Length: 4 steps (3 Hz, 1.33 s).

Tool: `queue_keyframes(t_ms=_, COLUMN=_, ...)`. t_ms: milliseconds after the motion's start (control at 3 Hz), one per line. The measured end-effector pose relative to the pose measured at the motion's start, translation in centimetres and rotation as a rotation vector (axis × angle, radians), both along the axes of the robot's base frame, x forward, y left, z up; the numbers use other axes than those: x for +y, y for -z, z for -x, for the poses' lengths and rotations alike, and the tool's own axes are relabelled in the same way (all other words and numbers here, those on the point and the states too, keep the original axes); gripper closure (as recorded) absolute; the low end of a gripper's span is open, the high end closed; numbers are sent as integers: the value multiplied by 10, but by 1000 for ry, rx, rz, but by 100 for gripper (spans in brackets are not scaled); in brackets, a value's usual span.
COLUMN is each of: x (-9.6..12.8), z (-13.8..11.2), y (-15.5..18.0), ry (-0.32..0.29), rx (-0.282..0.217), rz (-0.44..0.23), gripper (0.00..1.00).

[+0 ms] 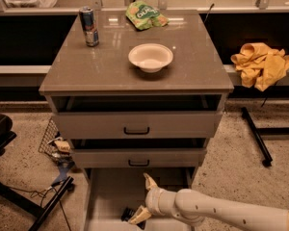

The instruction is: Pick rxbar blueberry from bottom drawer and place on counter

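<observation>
At the near edge, reaching in from the lower right on a pale cream arm point(231, 213): the gripper point(140, 199), low over the wide shallow grey-beige bottom drawer point(108, 191). Spread wide, with one tan finger pointing up toward the cabinet and the other angled down and left. Clasping nothing.

Just at the tip of that lower finger, flat on the drawer floor near its front: the small dark navy rxbar blueberry point(129, 212), partly hidden by the finger. Touched or not, cannot tell.

Above, two grey drawers with black handles, the middle drawer point(135, 157) and the top drawer point(135, 124), each pulled out a little.

Higher and farther back, the smooth glossy grey-brown table point(192, 71) topping the cabinet. On it:
- toward the middle, a round white bowl point(151, 57)
- at the far left, upright, a slim blue-and-silver drink can point(89, 26)
- at the far edge, a crumpled green snack bag point(145, 15)

Off to the right, on a ledge apart from the cabinet, a bunched yellow cloth point(261, 64).
</observation>
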State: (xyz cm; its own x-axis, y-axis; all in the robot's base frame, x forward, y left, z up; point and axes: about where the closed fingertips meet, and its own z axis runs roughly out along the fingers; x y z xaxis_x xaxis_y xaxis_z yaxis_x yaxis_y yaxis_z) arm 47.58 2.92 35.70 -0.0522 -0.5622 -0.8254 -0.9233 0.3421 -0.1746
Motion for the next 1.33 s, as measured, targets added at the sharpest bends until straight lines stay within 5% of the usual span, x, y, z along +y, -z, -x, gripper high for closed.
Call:
queue_keyframes(t_ms=333, x=9, z=-2, y=35, ry=-40, rx=10, rz=-6, gripper=0)
queue_keyframes(t_ms=667, x=20, z=-12, y=104, ry=-81, rx=6, rz=-59, gripper=0)
queue_keyframes(t_ms=1000, x=25, z=-15, y=160, ry=-68, rx=24, rz=-91, gripper=0)
queue_keyframes(t_ms=1333, x=28, z=-14, y=169, ry=-71, rx=30, rz=-82, gripper=0)
